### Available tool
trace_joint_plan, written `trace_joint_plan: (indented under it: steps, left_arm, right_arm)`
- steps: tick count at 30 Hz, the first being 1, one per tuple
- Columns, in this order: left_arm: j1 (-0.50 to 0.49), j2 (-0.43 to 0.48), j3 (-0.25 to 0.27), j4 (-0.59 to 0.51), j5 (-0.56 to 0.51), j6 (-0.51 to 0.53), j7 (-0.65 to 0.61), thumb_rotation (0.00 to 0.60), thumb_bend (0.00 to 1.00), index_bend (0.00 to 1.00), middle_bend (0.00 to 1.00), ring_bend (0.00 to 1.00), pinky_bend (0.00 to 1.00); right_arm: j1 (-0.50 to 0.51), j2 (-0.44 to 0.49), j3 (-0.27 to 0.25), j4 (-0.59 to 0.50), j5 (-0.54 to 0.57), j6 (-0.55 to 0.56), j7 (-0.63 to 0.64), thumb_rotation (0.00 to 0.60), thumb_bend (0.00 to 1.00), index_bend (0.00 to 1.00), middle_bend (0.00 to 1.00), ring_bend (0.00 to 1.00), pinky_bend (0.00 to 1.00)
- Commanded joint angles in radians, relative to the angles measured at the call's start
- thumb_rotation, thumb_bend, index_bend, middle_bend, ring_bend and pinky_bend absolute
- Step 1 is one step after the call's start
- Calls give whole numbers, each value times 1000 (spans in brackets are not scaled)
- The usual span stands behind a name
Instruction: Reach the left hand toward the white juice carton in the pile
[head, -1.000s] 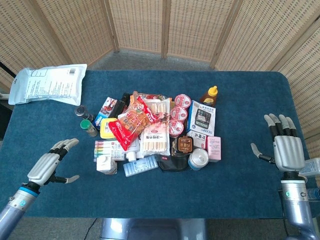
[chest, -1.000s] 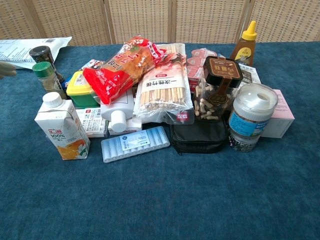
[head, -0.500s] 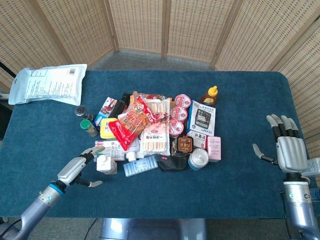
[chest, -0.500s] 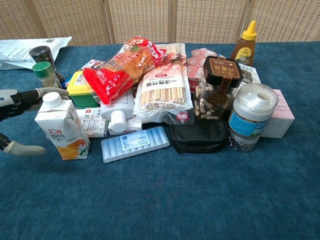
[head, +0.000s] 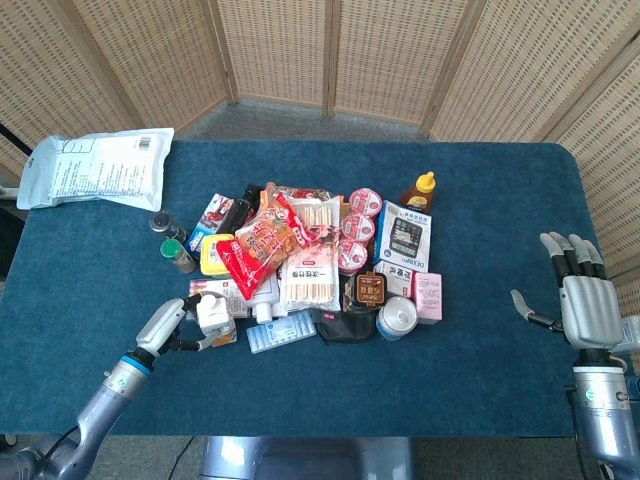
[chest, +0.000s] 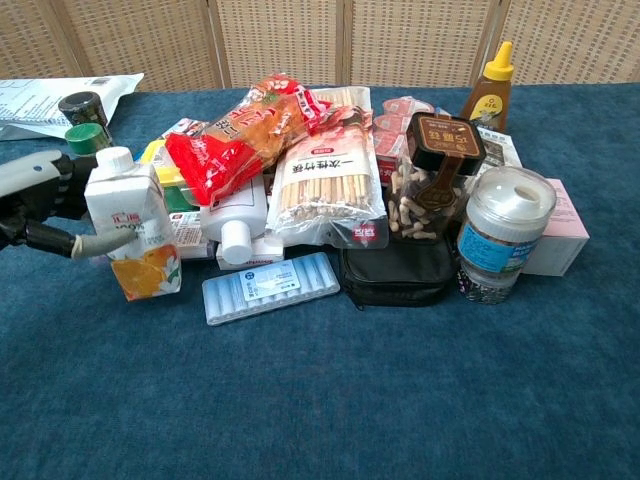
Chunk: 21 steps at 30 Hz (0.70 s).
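Note:
The white juice carton (head: 214, 316) (chest: 140, 230), with a white cap and an orange picture, stands at the near left corner of the pile and leans a little toward it. My left hand (head: 170, 328) (chest: 45, 200) grips it from the left: the thumb lies across its front face and the fingers wrap its upper back edge. My right hand (head: 585, 305) hovers open near the table's right edge, fingers spread and pointing away, far from the pile. The chest view does not show it.
The pile holds a red snack bag (chest: 240, 135), a bag of sticks (chest: 325, 185), a blue tray (chest: 270, 287), a black pouch (chest: 395, 275), jars (chest: 505, 235) and a honey bottle (head: 420, 190). Two spice jars (head: 175, 250) stand behind the carton. A white pouch (head: 95, 168) lies far left.
My left hand moved right across the table and closed around the carton, which has shifted toward the pile and tilted. My right hand drifted slightly nearer the front edge.

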Motion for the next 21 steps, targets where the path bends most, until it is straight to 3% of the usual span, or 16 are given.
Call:
trace_joint_plan:
  steps: [1, 13, 21]
  left_arm:
    - [2, 44, -24, -46, 0, 39, -34, 600, 637, 539, 581, 778, 537]
    - [10, 351, -136, -356, 27, 187, -148, 600, 605, 507, 562, 768, 531]
    - [24, 500, -229, -466, -15, 269, -172, 600, 598, 502, 557, 762, 524]
  right_arm:
    - [1, -2, 0, 2, -2, -2, 4, 383, 338, 0, 127, 0, 0]
    - [3, -22, -5, 35, -3, -16, 39, 382, 337, 0, 127, 0, 0]
    - [10, -38, -8, 51, -3, -30, 41, 379, 337, 0, 126, 0, 0]
